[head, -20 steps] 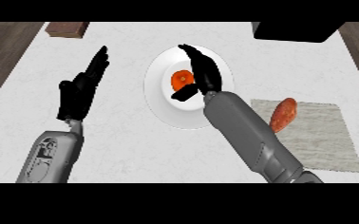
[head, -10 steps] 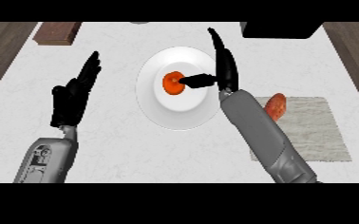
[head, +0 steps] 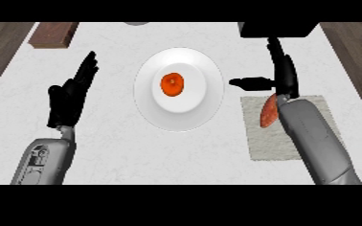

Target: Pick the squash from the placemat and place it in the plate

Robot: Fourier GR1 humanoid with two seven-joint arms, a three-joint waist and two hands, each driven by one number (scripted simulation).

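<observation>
We see an orange piece, which we take for the squash [head: 173,84], lying in the middle of the white plate [head: 205,110], free of any hand. The right hand [head: 283,74] hangs beside the plate's right rim, fingers straight, thumb out toward the plate, empty. The left hand [head: 71,96] rests open at the left, fingers up. A second reddish piece [head: 268,114] lies on the placemat [head: 265,143], partly hidden by the right forearm. Risk: the forearm, so close, may brush that piece, and the thumb may nudge the plate.
</observation>
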